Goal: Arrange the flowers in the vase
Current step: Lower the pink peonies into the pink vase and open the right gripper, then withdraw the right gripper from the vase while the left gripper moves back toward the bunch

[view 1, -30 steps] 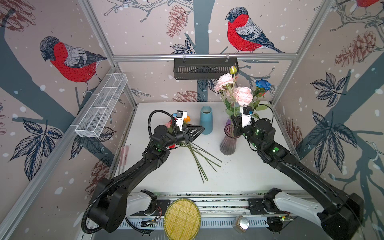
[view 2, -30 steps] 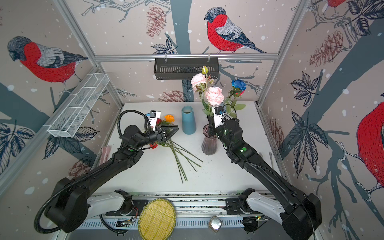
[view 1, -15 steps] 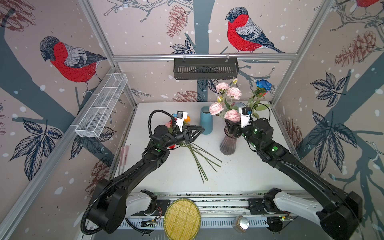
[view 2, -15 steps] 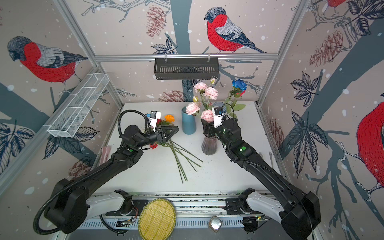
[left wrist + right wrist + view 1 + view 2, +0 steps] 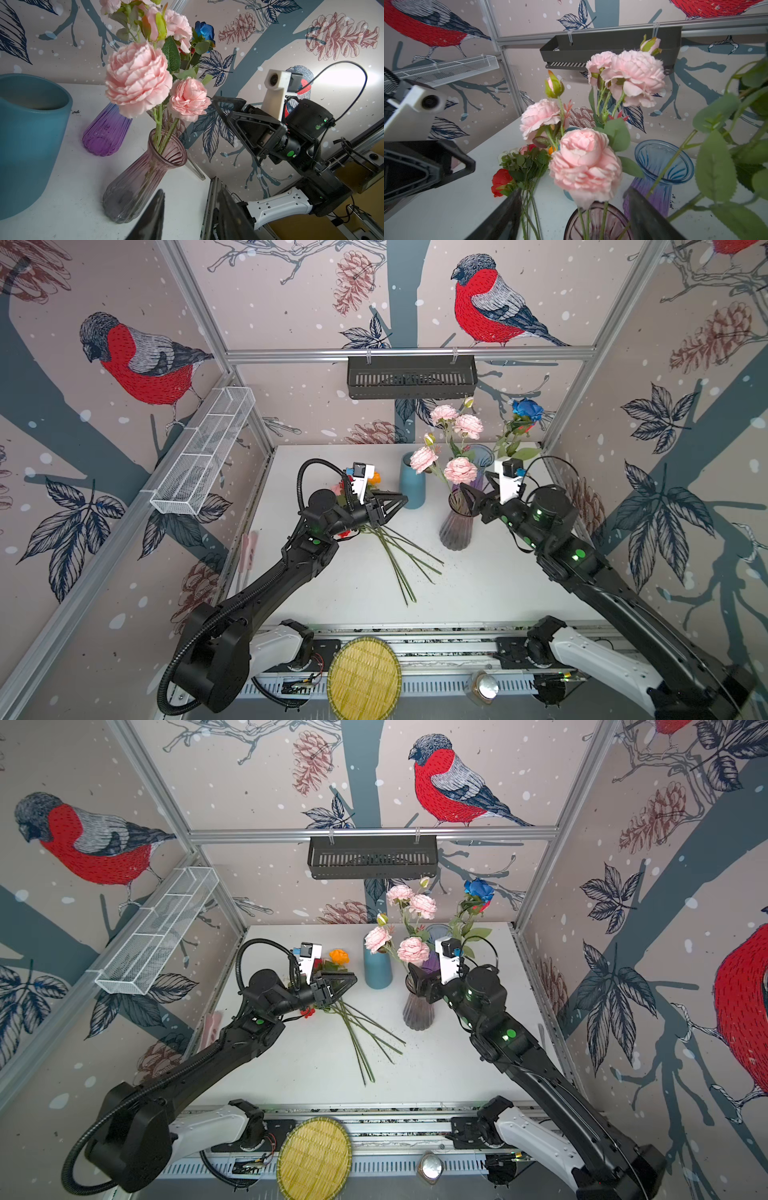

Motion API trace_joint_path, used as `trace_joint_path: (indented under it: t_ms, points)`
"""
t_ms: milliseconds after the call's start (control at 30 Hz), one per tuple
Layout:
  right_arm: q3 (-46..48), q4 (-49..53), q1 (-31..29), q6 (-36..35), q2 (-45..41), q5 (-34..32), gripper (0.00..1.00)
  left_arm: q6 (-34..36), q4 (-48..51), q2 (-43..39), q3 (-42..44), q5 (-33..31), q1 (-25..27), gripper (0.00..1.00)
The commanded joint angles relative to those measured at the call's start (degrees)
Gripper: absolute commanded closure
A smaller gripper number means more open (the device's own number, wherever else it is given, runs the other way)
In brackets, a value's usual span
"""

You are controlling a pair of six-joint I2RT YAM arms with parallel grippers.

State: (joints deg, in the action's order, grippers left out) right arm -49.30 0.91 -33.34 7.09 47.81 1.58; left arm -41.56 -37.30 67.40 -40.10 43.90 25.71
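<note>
Flowers in place: a pink peony spray [image 5: 585,164] stands in the smoky ribbed glass vase [image 5: 456,526], blooms fanned above the rim and stems down inside the neck.
Blue rose [image 5: 527,409]: leans out to the right of the peonies. Its stem appears to run down to the same vase mouth, though the lowest part is hidden.
Flowers left: a loose bunch [image 5: 361,1036] lies on the desk [image 5: 478,585] left of the vase, with thin green stems splayed toward the front. An orange bloom [image 5: 339,957] and a red bloom [image 5: 501,180] sit at its far end.
Look of the flowers: artificial, with ruffled pale-pink heads, a few closed buds and broad green leaves.
Progress: roughly midway by my reading, since some stems are in and several are still to be lifted and seated.
Right end effector [image 5: 474,489]: sits at the vase mouth with its jaws wide apart on either side of the peony stems, gripping nothing.
Left end effector [image 5: 397,506]: hovers over the head end of the loose bunch, jaws partly apart with nothing between them.
Other vases: a teal vase [image 5: 412,485] and a purple-blue glass vase [image 5: 662,164] stand just behind, the latter's mouth looking empty.
</note>
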Motion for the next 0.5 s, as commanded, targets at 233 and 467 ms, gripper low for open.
trace_joint_path:
  t_ms: [233,467]
  points:
    - [14.6,2.5,-0.6,6.6,-12.5,-1.4,0.13,5.3,8.9,-6.7,1.8,-3.7,0.0,0.54]
    - [26.8,-8.4,-0.6,10.8,-13.7,-0.7,0.01,14.4,27.3,-19.2,3.6,-8.6,-0.1,0.43]
